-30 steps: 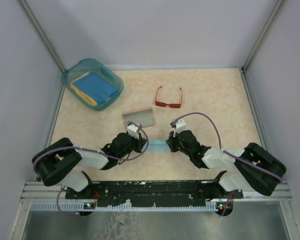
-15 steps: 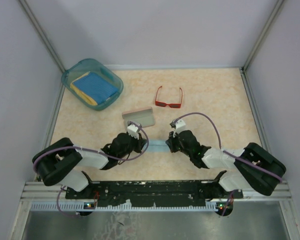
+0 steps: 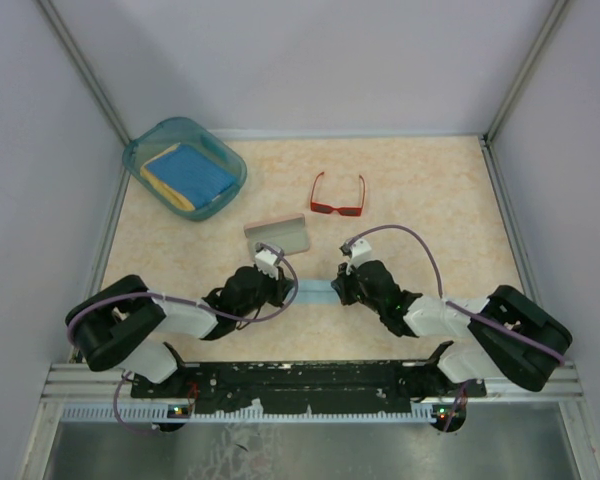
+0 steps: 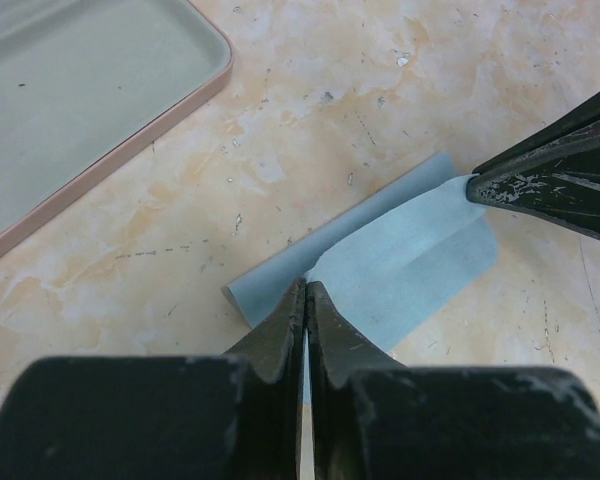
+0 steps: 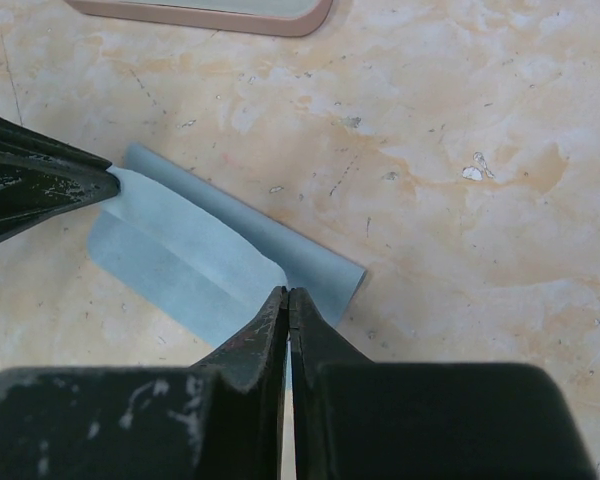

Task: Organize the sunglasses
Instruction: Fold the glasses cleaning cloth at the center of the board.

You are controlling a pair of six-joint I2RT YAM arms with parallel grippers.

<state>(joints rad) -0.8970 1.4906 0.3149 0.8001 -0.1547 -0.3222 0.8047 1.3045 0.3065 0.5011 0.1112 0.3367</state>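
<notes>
- The marble-patterned table point(image 3: 430, 200) carries everything, seen from above with the two arms reaching in from 6 o'clock.
- A clear teal tub point(image 3: 140, 160) sits at the table's 10 o'clock corner, with blue and yellow towels point(image 3: 190, 172) folded inside.
- The left gripper point(image 3: 288, 290) has its fingers pressed together, pinching the 9 o'clock end of a cloth.
- The right gripper point(image 3: 338, 290) is likewise clamped on the cloth's 3 o'clock end, tip facing tip.
- A pink case point(image 3: 278, 236) lies open near 11 o'clock of the cloth, apart from it.
- The light blue cloth point(image 3: 313, 292) stretches between the two grippers, partly folded over itself on the tabletop.
- The sunglasses point(image 3: 338, 207) rest on the table at 12 o'clock of the cloth, well apart from both grippers, red temple arms unfolded and pointing toward 12 o'clock.
</notes>
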